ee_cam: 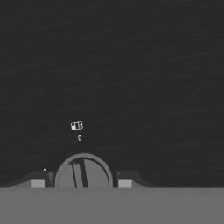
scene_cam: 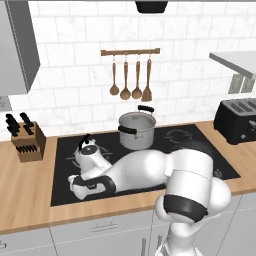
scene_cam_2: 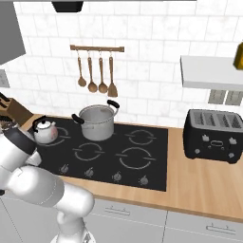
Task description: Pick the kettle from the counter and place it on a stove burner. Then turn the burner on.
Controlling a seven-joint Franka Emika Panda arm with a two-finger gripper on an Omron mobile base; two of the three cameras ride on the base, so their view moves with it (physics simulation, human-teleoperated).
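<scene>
Gripper: I see my gripper (ee_cam: 81, 183) low over the black glass cooktop (ee_cam: 131, 65), its two fingertips (ee_cam: 37, 180) standing either side of a round grey control knob (ee_cam: 83, 173).
Finger state: the jaws stand part open with the knob between them; I cannot tell whether the pads actually touch it, so I will not call it gripped.
Knob: round, grey, with a raised bar across its face, running nearly straight away from the fingers.
Markings: just beyond the knob, a small white symbol (ee_cam: 77, 126) is printed on the glass.
Kettle: the kettle (scene_cam: 91, 156) stands upright on the cooktop, beyond the fingers and close to the hand (scene_cam: 82, 186) in the left base view; in the right base view it (scene_cam_2: 45, 131) sits on the far left ring marking.
Stove burner: the widest ring (scene_cam_2: 136, 158) lies well to the right of the fingers, bare, and well apart from the kettle.
Pot: a steel pot (scene_cam: 136, 129) stands at the back of the cooktop, beyond and right of the kettle.
Counter: the wooden counter (scene_cam: 22, 190) runs along either side of the cooktop.
Other: a knife block (scene_cam: 29, 142) far left, a black toaster (scene_cam_2: 213, 135) far right.
</scene>
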